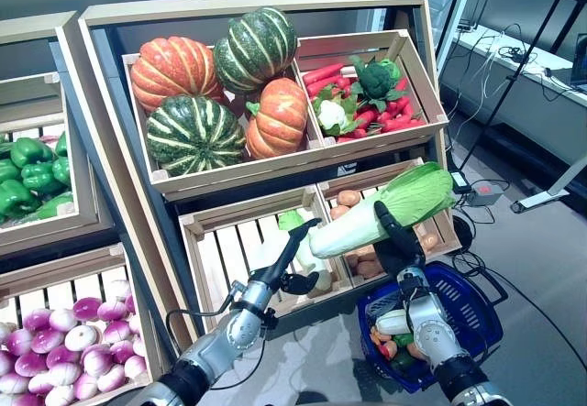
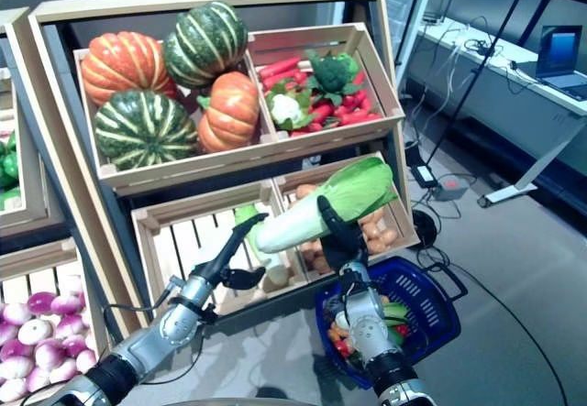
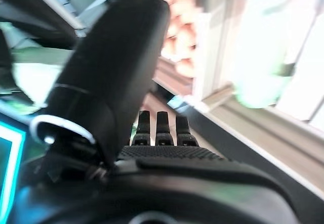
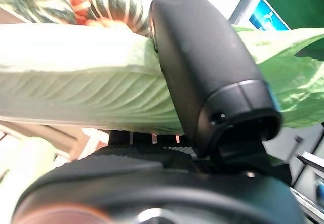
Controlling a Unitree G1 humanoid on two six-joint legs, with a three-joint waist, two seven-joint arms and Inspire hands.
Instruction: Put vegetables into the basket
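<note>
My right hand (image 1: 400, 246) is shut on a long napa cabbage (image 1: 381, 210), white at the stem and green at the leaf end, and holds it level in the air above the blue basket (image 1: 472, 314) on the floor. In the right wrist view the thumb (image 4: 202, 67) presses over the cabbage (image 4: 86, 77). My left hand (image 1: 286, 257) is open with straight fingers, just left of the cabbage's white end, in front of the lower crate. The basket holds a white vegetable (image 1: 393, 322), orange pieces and something green.
The wooden vegetable stand (image 1: 266, 163) with slatted crates rises right behind both hands. A second stand (image 1: 55, 241) is on the left. A desk with cables (image 1: 523, 58) is at the far right, with grey floor between.
</note>
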